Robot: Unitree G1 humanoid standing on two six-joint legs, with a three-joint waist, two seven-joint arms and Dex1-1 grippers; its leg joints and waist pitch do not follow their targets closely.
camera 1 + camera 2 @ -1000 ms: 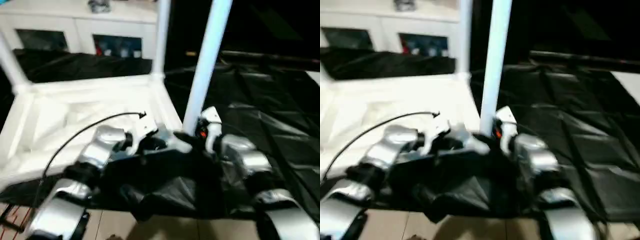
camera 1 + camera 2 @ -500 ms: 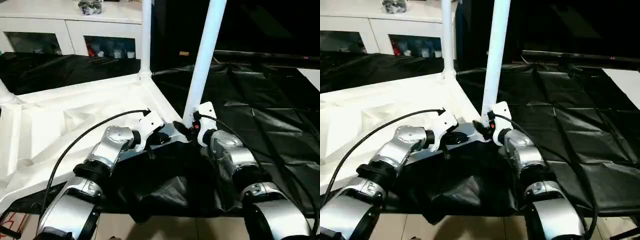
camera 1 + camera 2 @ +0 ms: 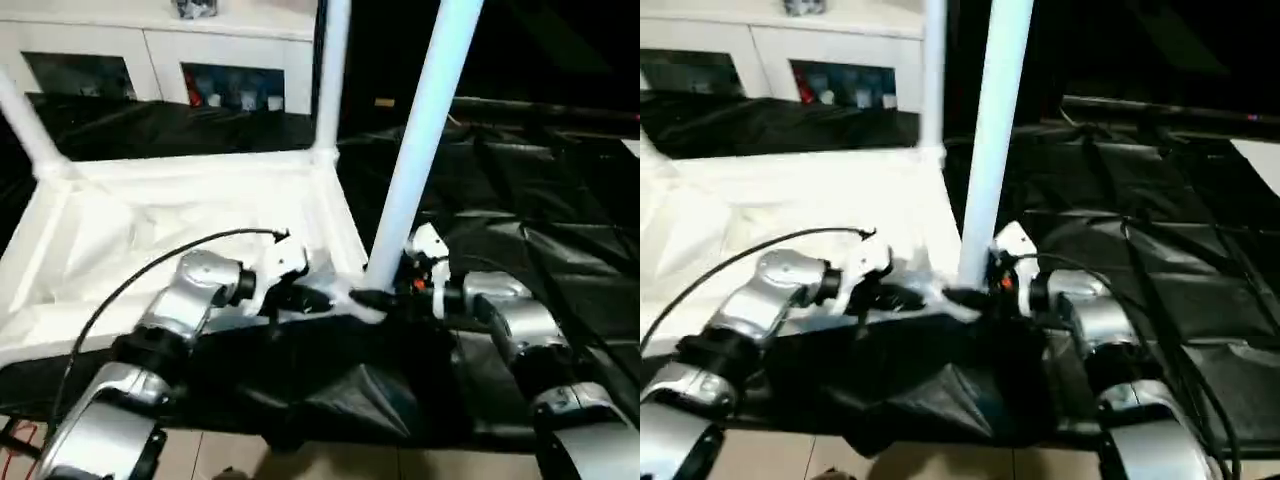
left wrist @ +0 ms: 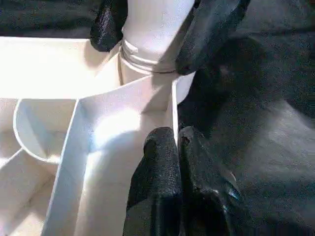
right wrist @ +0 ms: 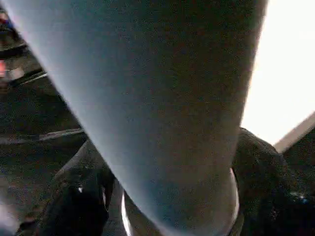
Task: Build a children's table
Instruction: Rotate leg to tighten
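Since the earlier frame both wrists have swung round, and the right gripper [image 4: 157, 29] now faces the near leg [image 3: 420, 140] from the side, its fingers [image 4: 211, 29] either side of the leg's base. Whether they press it, cannot tell. Left gripper [image 4: 170, 147]: clenched, fingertips together on the rim of the table top [image 3: 180, 200] beside the near corner socket [image 4: 147, 69]. Children's table lies upside down, ribbed underside up, on black sheeting [image 3: 520, 200]. Near leg stands in its socket, leaning slightly. Farther back, a second leg [image 3: 330, 70] stands upright at the next corner; a third [image 3: 25, 125] at the far left. White cabinet [image 3: 150, 70] behind.
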